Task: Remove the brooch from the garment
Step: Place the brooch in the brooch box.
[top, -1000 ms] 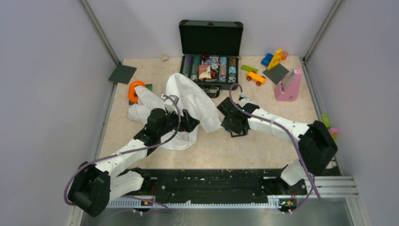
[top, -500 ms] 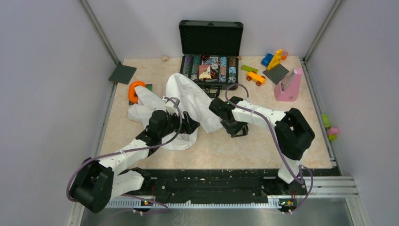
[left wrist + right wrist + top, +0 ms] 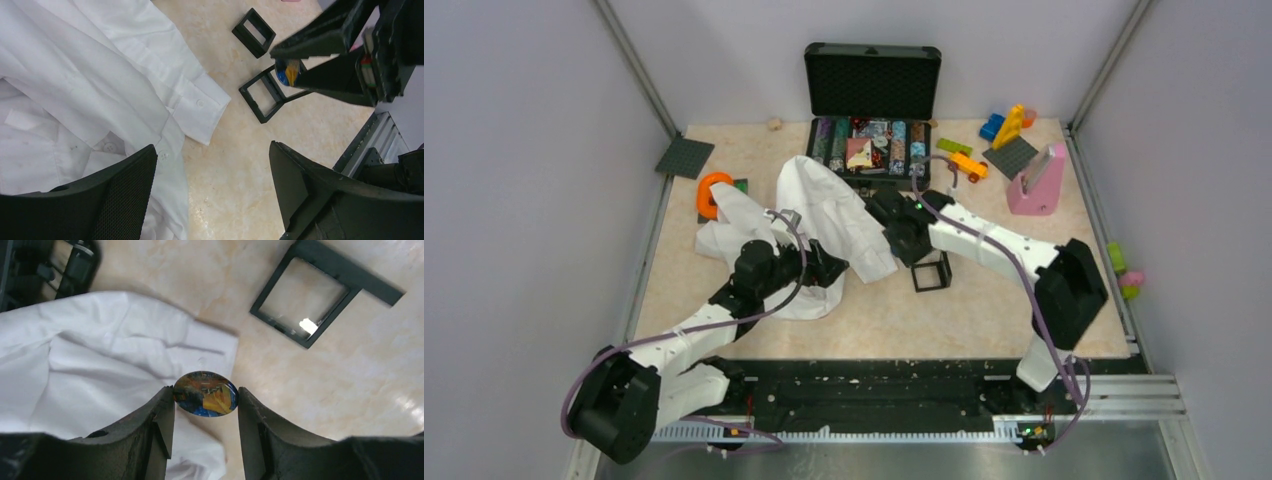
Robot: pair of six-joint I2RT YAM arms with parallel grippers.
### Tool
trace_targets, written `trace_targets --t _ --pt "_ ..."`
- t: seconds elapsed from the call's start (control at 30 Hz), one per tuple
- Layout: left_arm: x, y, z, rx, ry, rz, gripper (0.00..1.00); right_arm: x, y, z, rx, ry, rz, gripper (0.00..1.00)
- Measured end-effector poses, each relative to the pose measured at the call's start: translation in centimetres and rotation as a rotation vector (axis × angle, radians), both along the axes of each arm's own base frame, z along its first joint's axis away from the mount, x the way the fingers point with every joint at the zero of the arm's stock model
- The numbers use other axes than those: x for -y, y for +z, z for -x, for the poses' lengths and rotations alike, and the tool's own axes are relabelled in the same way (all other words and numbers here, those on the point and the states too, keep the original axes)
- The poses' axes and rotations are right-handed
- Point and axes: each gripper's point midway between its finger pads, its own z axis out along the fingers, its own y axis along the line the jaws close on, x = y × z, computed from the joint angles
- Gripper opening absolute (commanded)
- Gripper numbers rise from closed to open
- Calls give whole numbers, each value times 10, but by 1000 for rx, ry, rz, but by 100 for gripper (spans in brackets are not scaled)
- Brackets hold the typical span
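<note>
Orange and blue, glossy and oval, the brooch sits pinched edge to edge between the 2 fingers of the right hand, which is closed on it at about half width. The brooch is off the shirt and held in the air. From the right wrist, the cloth's white edge lies beneath and to the left of it, with bare surface to the right. The left wrist view also catches the brooch, at the tips of the right hand, above 1 of 2 black frames.

The left hand stands wide and holds nothing. It hovers over the shirt's cuff and the surface beside it.

Since 1 second ago, the right hand has moved away from the near side toward the shirt's far sleeve, and its elbow has swung in and back out. The frame it covered then now lies in plain sight on the surface just beside the hand. The left hand has barely shifted, and the shirt lies as it did.
</note>
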Motion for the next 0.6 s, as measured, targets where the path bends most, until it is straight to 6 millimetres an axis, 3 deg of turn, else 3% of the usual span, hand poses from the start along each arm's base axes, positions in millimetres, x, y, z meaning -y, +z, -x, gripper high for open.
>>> trace_targets --t 0.1,0.2,0.6 --pt "0 0 0 -5 1 6 85 -24 23 -18 -26 -3 17 0" --pt "0 0 0 -5 2 10 85 -30 30 -23 -73 19 75 0" --pt "-6 1 2 17 32 10 85 6 2 6 -238 14 260 0"
